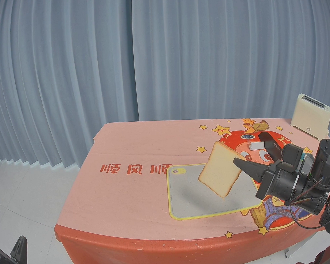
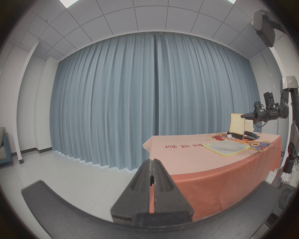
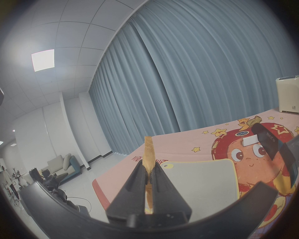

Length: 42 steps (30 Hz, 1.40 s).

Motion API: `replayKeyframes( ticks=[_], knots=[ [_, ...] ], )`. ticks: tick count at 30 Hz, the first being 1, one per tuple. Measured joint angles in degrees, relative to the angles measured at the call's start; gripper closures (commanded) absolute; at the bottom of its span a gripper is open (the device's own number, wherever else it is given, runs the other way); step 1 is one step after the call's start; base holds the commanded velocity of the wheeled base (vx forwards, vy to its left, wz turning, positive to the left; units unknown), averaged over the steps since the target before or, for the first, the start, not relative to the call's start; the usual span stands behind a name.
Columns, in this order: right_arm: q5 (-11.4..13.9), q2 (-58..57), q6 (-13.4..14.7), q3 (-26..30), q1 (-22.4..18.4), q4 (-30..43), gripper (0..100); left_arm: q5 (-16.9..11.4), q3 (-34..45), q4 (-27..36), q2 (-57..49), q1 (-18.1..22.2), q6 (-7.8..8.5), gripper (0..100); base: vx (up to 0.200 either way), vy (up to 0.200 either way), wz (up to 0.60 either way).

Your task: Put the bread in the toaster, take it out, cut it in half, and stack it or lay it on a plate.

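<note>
The left gripper sits low, off the table's near left corner, with its fingers pressed together and nothing between them. The right gripper reaches in level from the right, its fingers pinched on one edge of the bread. The slice hangs tilted above the cutting board, not touching it. The right wrist view shows the bread edge-on between the fingers. Beyond lies a black object, then the toaster at the far right corner, with a curtain behind.
</note>
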Motion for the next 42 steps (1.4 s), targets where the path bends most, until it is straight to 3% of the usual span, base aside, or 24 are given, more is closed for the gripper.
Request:
replayKeyframes(
  ticks=[33, 42],
  knots=[
    [-1.3, 0.06, 0.0, 0.62, 1.88, -0.02, 100, -0.02, 0.0, -0.37, 0.0, 0.0, 0.02, 100, 0.0, 0.0, 0.0],
    [-1.55, 0.55, 1.83, 0.6, 2.46, 0.0, 100, -0.02, 0.0, -0.46, 0.0, 0.0, 0.05, 100, 0.0, 0.0, 0.0]
  ],
)
